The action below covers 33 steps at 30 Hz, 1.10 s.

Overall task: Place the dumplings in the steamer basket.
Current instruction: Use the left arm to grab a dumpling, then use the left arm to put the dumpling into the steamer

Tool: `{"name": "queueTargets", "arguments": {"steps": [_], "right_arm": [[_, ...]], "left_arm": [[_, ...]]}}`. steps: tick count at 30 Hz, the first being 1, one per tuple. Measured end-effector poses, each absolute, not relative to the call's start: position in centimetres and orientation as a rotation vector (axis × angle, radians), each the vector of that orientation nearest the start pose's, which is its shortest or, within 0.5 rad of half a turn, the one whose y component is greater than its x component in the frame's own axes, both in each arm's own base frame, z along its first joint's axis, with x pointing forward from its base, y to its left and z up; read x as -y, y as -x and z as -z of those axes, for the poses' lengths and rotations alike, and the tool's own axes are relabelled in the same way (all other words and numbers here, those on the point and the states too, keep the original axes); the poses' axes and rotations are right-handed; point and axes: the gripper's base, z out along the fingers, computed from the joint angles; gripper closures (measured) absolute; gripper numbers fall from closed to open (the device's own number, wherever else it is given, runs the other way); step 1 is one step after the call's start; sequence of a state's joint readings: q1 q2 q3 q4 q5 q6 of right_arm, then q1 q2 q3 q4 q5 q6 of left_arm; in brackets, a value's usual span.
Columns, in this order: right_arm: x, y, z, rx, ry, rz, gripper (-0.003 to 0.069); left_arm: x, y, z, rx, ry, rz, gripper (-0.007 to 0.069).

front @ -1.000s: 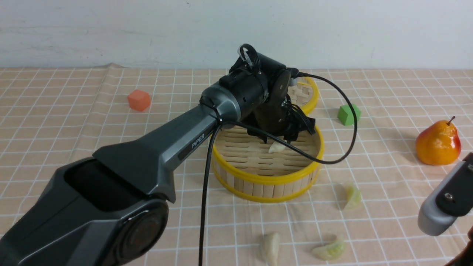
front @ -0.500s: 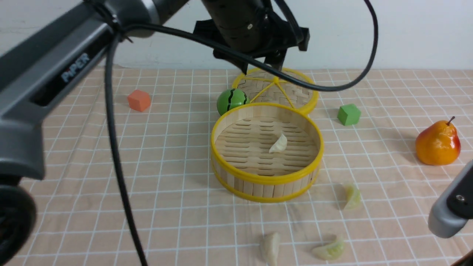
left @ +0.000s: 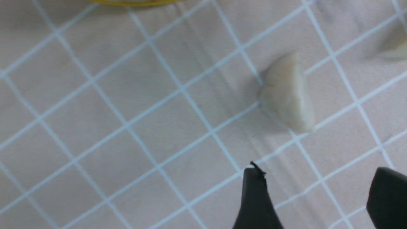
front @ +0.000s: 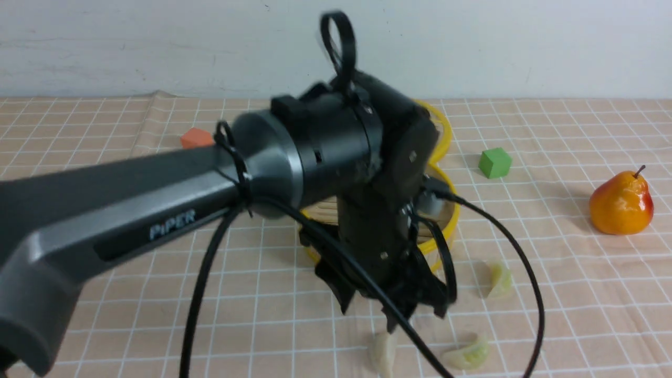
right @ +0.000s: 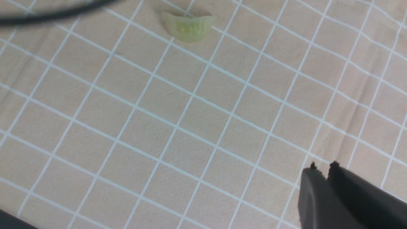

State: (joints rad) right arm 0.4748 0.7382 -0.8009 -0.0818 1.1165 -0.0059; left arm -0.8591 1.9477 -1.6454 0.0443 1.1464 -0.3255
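The steamer basket is mostly hidden behind my left arm; only its yellow rim and parts of its inside show. Its rim also shows in the left wrist view. My left gripper is open and empty, pointing down in front of the basket, just above a cream dumpling. In the left wrist view the gripper is short of that dumpling. Two green dumplings lie on the cloth to the right. My right gripper is shut and empty, away from a green dumpling.
The flat woven lid lies behind the basket. An orange cube is at the back left, a green cube and a pear at the right. The left arm's black cable loops over the cloth.
My left arm has swung from high above the lid down to the front of the basket, over the cream dumpling. The right arm has left the front view.
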Motion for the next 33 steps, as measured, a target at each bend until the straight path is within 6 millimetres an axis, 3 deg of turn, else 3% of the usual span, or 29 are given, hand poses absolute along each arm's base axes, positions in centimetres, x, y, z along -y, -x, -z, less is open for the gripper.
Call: {"name": "queueTargets", "arguments": {"steps": [10, 11, 16, 21, 26, 30, 31, 33], "right_arm": [[-4.4, -10.0, -32.8, -2.447, 0.608, -0.086, 0.0578], [-4.4, -10.0, -32.8, -2.447, 0.608, -0.086, 0.0576], [-4.4, -10.0, -32.8, -2.447, 0.608, -0.086, 0.0575], [-4.4, -10.0, -32.8, -2.446, 0.608, -0.086, 0.0573], [-4.4, -10.0, -32.8, -2.446, 0.608, -0.086, 0.0569], [-4.4, -10.0, -32.7, -2.448, 0.608, -0.086, 0.0565], [-4.4, -10.0, -32.7, -2.448, 0.608, -0.086, 0.0565], [-4.4, -10.1, -32.7, -2.443, 0.607, -0.087, 0.0564]], "left_arm": [[31.9, -27.8, -21.2, -2.822, -0.648, 0.185, 0.0176], [32.0, -28.0, -19.8, -2.848, -0.647, 0.159, 0.0176], [32.3, -28.3, -17.2, -2.908, -0.631, 0.112, 0.0201], [32.4, -28.3, -16.7, -2.925, -0.612, 0.113, 0.0382], [32.8, -28.5, -18.2, -2.908, -0.605, 0.134, 0.0400], [32.9, -29.6, -23.7, -2.771, -0.618, 0.118, 0.0400], [33.0, -29.7, -24.2, -2.755, -0.616, 0.123, 0.0400], [32.6, -31.2, -27.5, -2.649, -0.582, 0.118, 0.0400]]}}
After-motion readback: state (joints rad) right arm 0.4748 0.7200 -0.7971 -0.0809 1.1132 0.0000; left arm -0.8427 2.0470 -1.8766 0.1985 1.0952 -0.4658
